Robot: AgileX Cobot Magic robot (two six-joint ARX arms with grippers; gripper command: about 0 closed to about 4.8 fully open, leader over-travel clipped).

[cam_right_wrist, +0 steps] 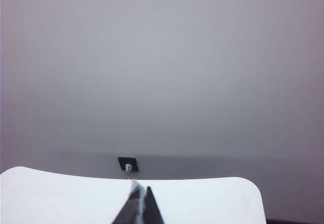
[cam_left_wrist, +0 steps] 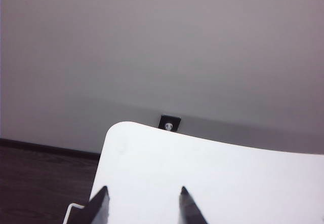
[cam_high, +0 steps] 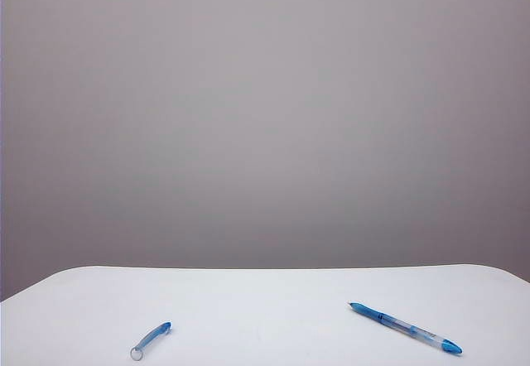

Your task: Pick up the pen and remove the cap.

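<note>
The cap point(cam_high: 151, 340) lies apart from the pen point(cam_high: 405, 327), already removed; left gripper point(cam_left_wrist: 143, 203) stands parted and empty, right gripper point(cam_right_wrist: 140, 203) pressed together, both above the table point(cam_high: 265, 300).

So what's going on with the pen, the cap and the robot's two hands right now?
Pen: lying flat on the table's right side, uncapped, nothing holding it.
Cap: off the pen, lying alone on the left side.
Left gripper: fingers open, holding nothing, above the table.
Right gripper: fingers shut, holding nothing, above the table.
</note>
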